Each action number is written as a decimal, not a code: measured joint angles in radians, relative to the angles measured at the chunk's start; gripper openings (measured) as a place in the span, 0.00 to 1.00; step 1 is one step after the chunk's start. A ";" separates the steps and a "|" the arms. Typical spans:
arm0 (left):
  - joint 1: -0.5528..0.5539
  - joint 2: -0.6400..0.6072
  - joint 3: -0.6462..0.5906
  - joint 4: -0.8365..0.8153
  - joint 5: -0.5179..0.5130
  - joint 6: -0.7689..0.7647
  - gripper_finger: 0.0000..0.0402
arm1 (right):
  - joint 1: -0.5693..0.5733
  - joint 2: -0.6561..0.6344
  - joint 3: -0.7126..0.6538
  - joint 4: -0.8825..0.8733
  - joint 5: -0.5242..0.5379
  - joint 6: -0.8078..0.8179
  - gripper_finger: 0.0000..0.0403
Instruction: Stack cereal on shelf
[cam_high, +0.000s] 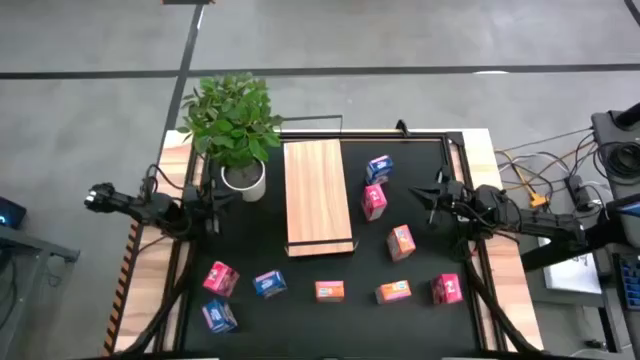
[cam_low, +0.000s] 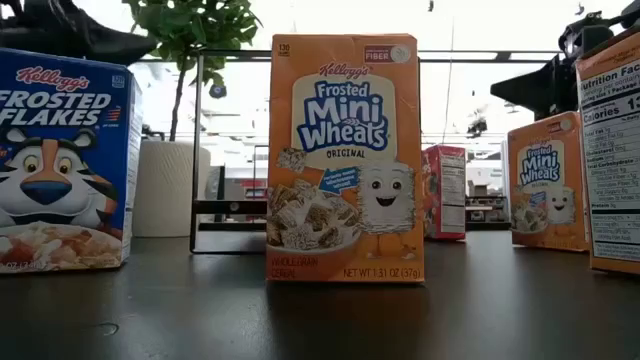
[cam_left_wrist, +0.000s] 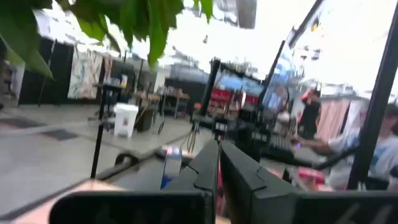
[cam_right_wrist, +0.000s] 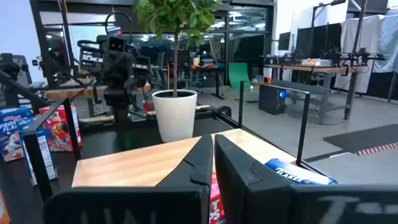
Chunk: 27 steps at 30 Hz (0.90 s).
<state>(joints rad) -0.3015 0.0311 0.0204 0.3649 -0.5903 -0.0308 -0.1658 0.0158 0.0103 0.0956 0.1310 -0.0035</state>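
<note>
High view shows your shelf (cam_high: 318, 195) bare; cereal (cam_high: 373, 200) boxes sit beside it; light, stiff card; pinch the flat sides; left claw (cam_high: 212, 208) and right claw (cam_high: 436, 200) are closed, empty.

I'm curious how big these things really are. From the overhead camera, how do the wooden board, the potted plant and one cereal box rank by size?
1. Wooden shelf board, longest.
2. Potted plant; its foliage spreads wider than the board, so the top two are close.
3. Pink cereal box, far smaller.
</note>
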 joint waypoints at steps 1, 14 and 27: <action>0.000 0.000 0.000 0.020 0.000 0.004 0.00 | 0.000 0.000 0.000 0.000 0.000 0.000 0.02; 0.000 0.000 0.000 0.216 0.029 0.157 0.00 | 0.000 0.057 0.003 0.195 0.001 0.064 0.02; 0.000 0.000 0.000 0.345 0.171 0.350 0.00 | 0.000 0.450 0.306 0.111 0.076 0.126 0.02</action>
<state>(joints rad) -0.3016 0.0312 0.0204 0.7103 -0.4194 0.3193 -0.1661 0.4654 0.3160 0.2067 0.2066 0.1226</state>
